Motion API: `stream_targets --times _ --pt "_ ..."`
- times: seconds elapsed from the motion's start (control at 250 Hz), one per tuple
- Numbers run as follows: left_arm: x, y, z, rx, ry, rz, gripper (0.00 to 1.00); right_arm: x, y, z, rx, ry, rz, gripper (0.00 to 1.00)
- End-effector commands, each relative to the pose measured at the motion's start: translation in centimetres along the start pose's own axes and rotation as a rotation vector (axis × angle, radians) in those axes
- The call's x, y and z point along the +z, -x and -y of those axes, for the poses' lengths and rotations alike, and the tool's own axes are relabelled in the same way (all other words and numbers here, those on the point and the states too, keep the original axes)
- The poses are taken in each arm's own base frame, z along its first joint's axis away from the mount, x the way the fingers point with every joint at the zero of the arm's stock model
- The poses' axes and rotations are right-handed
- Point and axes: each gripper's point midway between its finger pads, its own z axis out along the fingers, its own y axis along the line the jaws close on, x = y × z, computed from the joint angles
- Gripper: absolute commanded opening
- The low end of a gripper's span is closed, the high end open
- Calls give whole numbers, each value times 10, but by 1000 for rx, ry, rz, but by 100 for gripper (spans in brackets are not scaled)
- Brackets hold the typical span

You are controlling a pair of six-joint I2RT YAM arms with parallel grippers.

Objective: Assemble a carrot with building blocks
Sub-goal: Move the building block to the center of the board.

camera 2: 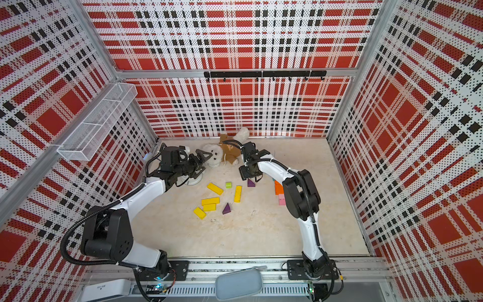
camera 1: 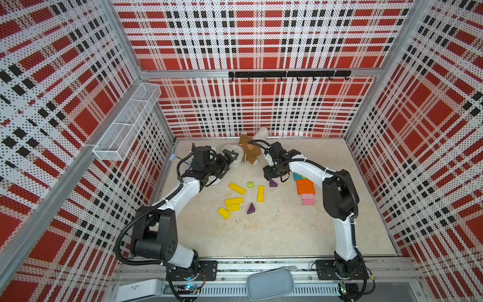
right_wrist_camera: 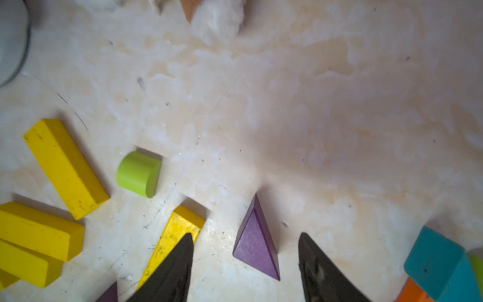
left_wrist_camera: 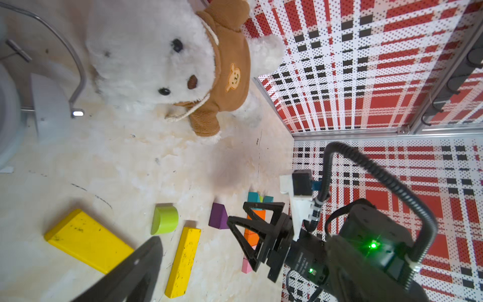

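Observation:
The building blocks lie loose on the pale floor. In both top views several yellow blocks [camera 1: 237, 188] [camera 2: 215, 188] sit at centre with a lime-green cylinder [camera 1: 250, 185] and a purple triangle [camera 1: 251, 209]. Orange blocks [camera 1: 305, 187], pink blocks [camera 1: 308, 199] and a teal block [camera 1: 297, 176] form a row on the right, partly under my right arm. My right gripper [right_wrist_camera: 245, 237] is open, its fingers either side of a second purple triangle [right_wrist_camera: 256, 248] without touching it. My left gripper [camera 1: 231, 160] is open near the plush bear and holds nothing.
A white plush bear in a brown hoodie [camera 1: 248, 151] lies at the back. A white round object [left_wrist_camera: 10, 117] stands under my left wrist. A wire basket [camera 1: 125, 123] hangs on the left wall, a hook rail [camera 1: 287, 74] on the back wall, and a grey pouch [camera 1: 270, 286] lies in front.

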Motion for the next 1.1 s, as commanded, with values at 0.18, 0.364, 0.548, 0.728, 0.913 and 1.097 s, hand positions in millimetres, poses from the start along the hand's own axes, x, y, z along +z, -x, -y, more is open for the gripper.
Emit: stream_targets --times 0.18,0.364,0.548,0.728,0.913,1.097 --pt "2 -8 2 -20 -12 -35 100 22 -24 3 -94 8 -96 59" --pt "0 -7 3 -9 -12 -26 99 29 -25 6 -110 -13 -114 56" --pt "0 -8 5 -8 -16 -28 99 40 -26 2 -122 11 -125 43" --pt "-1 -7 6 -3 -17 -24 99 39 -20 -9 -148 61 -80 27" --pt "-2 -5 9 7 -24 -16 100 45 -6 -23 -224 74 -50 26" --pt "-1 -6 8 4 -27 -22 99 53 -2 -17 -291 41 -60 27"
